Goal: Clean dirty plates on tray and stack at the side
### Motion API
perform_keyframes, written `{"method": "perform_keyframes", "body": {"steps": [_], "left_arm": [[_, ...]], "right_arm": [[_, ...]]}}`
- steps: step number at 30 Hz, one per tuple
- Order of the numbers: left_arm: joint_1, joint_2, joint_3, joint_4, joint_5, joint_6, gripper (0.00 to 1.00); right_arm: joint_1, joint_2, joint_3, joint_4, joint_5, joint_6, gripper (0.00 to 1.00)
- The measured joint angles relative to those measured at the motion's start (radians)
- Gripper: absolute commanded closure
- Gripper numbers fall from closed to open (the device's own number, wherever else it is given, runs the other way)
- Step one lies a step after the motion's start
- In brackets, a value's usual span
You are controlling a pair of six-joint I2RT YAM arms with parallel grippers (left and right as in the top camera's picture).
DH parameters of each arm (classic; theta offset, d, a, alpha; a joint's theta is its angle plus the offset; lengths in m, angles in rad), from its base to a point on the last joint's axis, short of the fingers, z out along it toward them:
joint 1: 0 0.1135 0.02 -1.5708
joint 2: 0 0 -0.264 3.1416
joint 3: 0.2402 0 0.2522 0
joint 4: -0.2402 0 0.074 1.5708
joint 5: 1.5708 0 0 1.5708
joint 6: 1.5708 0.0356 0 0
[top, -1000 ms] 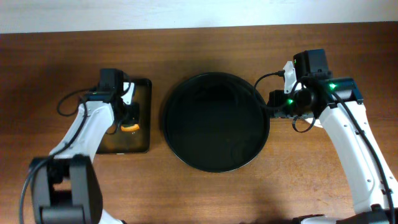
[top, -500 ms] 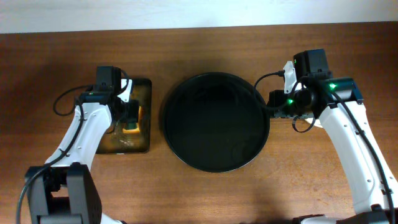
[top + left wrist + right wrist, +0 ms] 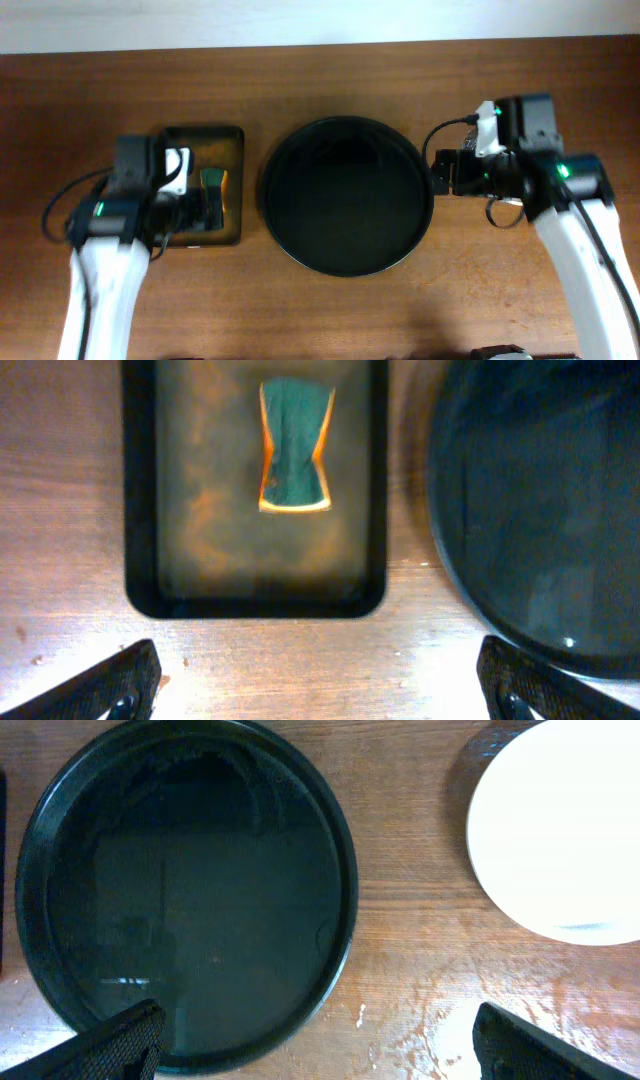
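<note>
Wooden table [image 3: 330, 80], one round black tray [image 3: 347, 197] set between two robot arms.
One white plate [image 3: 560, 830] shows on the wood right of the tray, apart from its rim; whether others lie beneath cannot be told. At left, one green-and-orange sponge [image 3: 295, 445] lies in one small rectangular tray [image 3: 210, 550]. Both the left gripper [image 3: 320, 685] and the right gripper [image 3: 320, 1045] hang with fingers spread wide, holding nothing.

A brown wooden table [image 3: 330, 310] with a fine grain is seen across the whole view. Beyond its far edge, a pale plain strip [image 3: 300, 20] is shown. The wood is lit evenly.
</note>
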Motion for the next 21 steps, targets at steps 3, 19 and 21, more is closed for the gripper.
{"method": "perform_keyframes", "body": {"steps": [3,19,21], "left_arm": [[0.0,-0.317,-0.109,0.088,0.006,0.022,0.01],[0.002,-0.811,-0.27,0.084,0.008,0.034,0.01],[0.002,-0.811,-0.27,0.084,0.008,0.034,0.01]], "right_arm": [[0.0,-0.249,-0.187,0.125,0.011,-0.03,0.01],[0.0,-0.329,-0.319,0.066,0.015,-0.049,0.01],[0.0,-0.355,-0.354,0.08,0.015,-0.051,0.01]]}}
